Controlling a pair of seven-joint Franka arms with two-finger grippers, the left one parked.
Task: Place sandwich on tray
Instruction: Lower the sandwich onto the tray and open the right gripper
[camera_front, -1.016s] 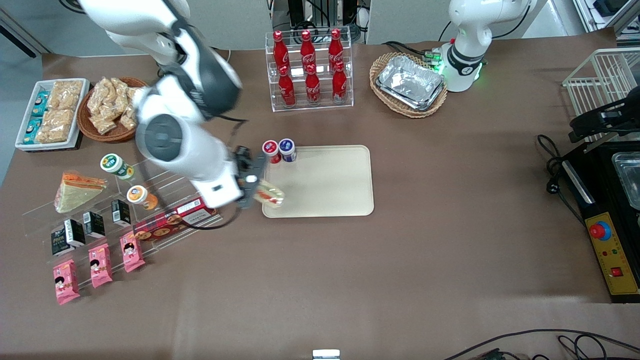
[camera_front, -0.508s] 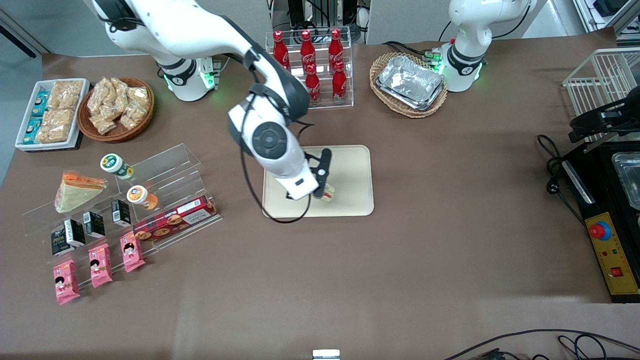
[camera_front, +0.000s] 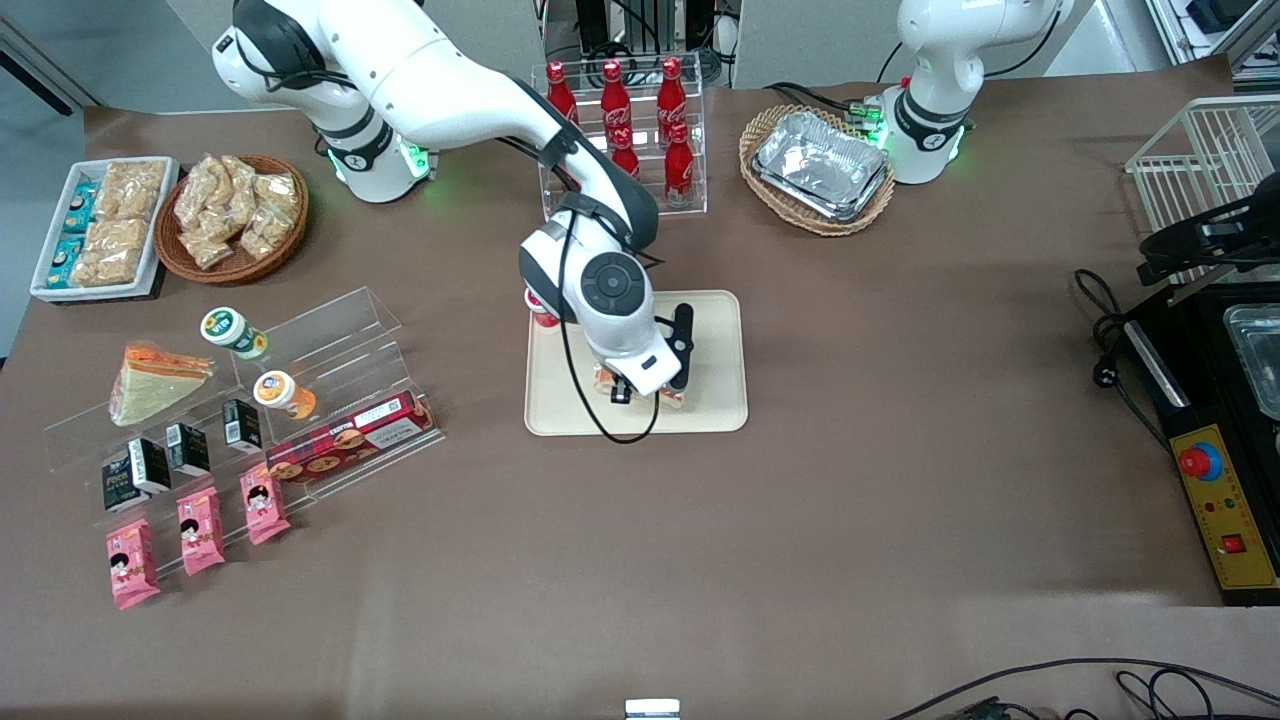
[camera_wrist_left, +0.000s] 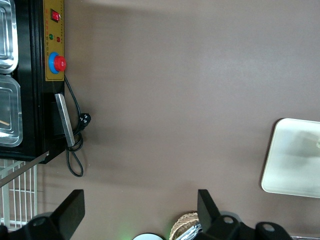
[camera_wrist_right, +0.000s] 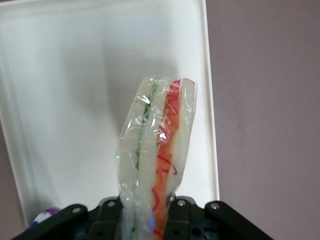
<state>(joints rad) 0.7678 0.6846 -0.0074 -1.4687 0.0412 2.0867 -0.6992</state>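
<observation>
While the right arm (camera_front: 480, 80) reaches out over the brown table (camera_front: 850, 480), its gripper (camera_front: 645, 393) hangs over the tray (camera_front: 715, 340), above the tray's middle. Under the gripper the tray lies flat; in the wrist view its pale floor (camera_wrist_right: 75, 90) fills the ground below the fingers, with its rim and bare tabletop just past the wedge's tip. A bottle rack (camera_front: 620, 140) stands farther from the front camera than the gripper, and a basket of foil trays (camera_front: 818, 165) sits toward the parked arm's end. Toward the working arm's end lies a tan wedge (camera_front: 155, 380) on clear shelves, well apart from the gripper. Clamped between the fingers is the sandwich (camera_wrist_right: 155, 150), gripped at its wide end, its cut edge with the green and red-orange stripes facing the wrist camera. From the front only its ends (camera_front: 672, 398) peek out under the gripper, over the tray; whether it touches the tray I cannot tell. A red-capped jar (camera_front: 540, 312) shows partly beside the wrist.
</observation>
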